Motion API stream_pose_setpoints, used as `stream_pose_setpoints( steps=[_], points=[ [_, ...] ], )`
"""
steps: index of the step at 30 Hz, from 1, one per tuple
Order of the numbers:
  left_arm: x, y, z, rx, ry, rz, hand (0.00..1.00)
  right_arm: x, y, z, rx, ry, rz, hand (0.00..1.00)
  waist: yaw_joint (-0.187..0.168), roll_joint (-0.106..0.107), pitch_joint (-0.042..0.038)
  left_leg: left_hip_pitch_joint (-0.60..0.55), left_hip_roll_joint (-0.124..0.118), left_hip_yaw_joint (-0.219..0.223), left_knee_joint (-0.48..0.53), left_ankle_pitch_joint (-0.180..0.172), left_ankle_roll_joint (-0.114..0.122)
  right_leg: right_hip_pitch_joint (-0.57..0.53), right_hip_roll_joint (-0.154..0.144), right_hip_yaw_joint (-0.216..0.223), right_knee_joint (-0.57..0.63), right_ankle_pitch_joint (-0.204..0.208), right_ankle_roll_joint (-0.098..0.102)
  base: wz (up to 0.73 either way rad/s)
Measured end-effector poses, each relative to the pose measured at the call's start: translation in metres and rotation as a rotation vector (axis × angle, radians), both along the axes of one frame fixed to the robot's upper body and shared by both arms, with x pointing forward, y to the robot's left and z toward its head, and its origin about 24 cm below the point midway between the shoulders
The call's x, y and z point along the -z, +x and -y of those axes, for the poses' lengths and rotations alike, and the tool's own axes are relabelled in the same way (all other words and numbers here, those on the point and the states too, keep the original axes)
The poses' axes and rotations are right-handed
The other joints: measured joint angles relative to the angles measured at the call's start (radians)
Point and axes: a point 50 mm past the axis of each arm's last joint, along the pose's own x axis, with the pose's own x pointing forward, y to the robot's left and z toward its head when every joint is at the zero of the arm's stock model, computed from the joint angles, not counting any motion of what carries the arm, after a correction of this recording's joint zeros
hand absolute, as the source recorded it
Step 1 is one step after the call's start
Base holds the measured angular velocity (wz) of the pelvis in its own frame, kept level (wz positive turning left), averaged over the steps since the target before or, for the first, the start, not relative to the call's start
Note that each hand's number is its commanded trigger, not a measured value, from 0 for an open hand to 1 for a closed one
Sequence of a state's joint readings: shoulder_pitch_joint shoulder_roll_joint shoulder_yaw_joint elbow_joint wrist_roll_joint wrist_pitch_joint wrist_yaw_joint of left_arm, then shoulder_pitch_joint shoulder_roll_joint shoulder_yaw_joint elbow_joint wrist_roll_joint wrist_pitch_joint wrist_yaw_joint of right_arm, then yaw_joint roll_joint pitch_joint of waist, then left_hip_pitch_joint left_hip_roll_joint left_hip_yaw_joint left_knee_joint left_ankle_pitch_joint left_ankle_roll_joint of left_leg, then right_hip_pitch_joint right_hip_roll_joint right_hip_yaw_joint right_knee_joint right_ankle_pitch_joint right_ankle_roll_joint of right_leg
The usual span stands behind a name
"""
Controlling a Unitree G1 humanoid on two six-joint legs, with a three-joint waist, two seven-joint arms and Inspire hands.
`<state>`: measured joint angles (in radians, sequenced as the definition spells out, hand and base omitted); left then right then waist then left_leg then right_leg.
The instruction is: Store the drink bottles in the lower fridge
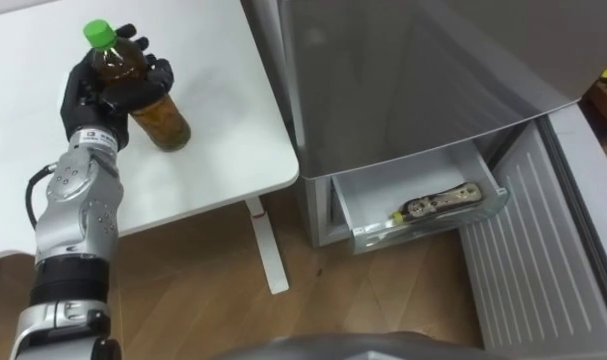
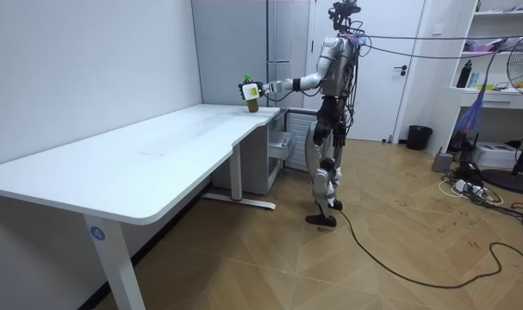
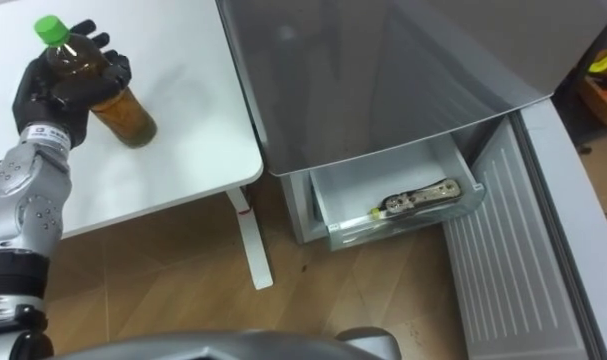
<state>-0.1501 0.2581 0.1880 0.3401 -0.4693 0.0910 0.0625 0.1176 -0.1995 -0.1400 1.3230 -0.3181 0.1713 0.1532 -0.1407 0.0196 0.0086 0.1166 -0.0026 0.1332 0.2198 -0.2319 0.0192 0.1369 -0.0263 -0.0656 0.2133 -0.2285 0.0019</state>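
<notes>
Beside fridge (image 1: 413, 80): L hand (image 1: 81, 95) closing round bottle (image 1: 158, 118).

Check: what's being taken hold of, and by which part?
The left hand is closing on the tea bottle round its upper body, below the green cap.

Office-like room with household fittings, long white tabletop (image 2: 115, 172) on white metal legs, grey fridge (image 1: 433, 70) beside it, white open shelving (image 2: 494, 89), black waste bin (image 2: 419, 137), wood-pattern floor (image 2: 261, 258).

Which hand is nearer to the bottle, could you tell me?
Left. The left hand is closing round the bottle, which stands on the table; the right arm hangs close to the robot's body by the fridge, well away from it.
</notes>
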Motion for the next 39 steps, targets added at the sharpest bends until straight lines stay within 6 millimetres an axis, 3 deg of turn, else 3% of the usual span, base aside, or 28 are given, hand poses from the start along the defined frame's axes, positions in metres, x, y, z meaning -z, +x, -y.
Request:
stream_pose_setpoints(
  steps=[32,39],
  points=[
    [0.002,0.001,0.004,0.030,0.009,-0.015,1.00,0.000,0.004,0.000,-0.029,0.011,0.002,0.00,0.012,0.004,0.0002,0.001,0.002,0.002,-0.005,0.000,0.000,-0.007,0.003,0.005,0.007,0.000,0.000,0.00],
    [0.000,0.001,0.005,0.039,0.046,-0.017,1.00,0.001,0.011,-0.003,-0.071,0.037,0.004,0.00,0.015,0.013,-0.0057,-0.004,0.002,-0.001,-0.005,0.000,0.000,-0.009,0.000,-0.020,0.007,0.000,0.000,0.01]
  ],
)
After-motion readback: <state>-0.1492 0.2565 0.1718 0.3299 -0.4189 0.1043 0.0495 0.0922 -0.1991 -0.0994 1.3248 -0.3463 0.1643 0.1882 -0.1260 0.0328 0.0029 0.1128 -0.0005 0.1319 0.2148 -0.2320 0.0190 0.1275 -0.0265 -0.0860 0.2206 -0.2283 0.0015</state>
